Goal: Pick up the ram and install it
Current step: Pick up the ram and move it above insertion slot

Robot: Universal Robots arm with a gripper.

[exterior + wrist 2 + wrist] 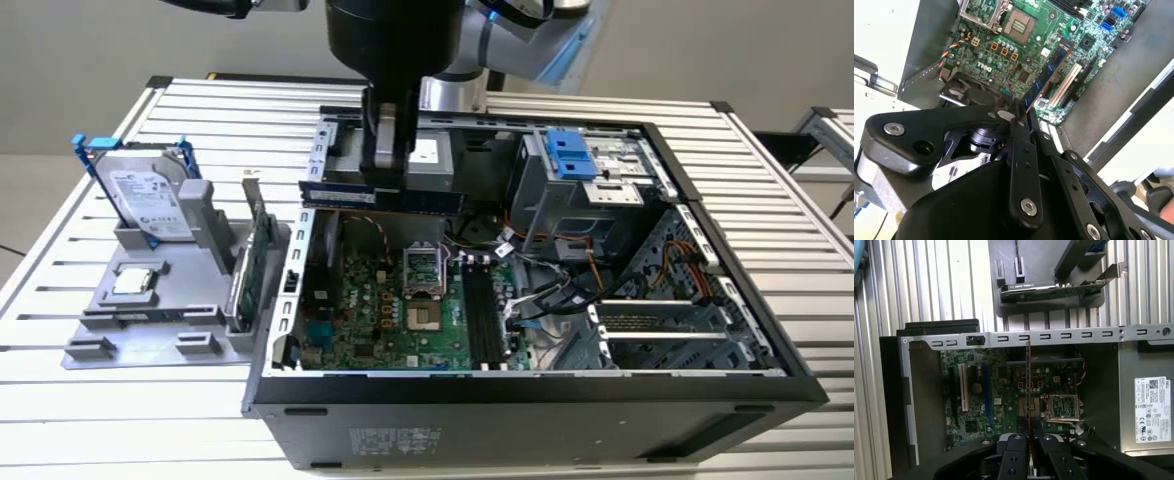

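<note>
Pincer (386, 182) is clenching the ram (427, 200) at mid-length. In the first wrist view the ram (1027, 385) is running edge-on out between the jaws. It is hanging level over the far part of the open case (534, 388), above the motherboard (380, 310) and apart from it. Pick-up is reading as done, seating as not. The black memory slots (481, 315), at the exterior view's right of the CPU socket (424, 270), are looking empty. Hard drive (140, 200) and expansion card (254, 265) are sitting in the grey holder (147, 320) on the desk (200, 110).
</note>
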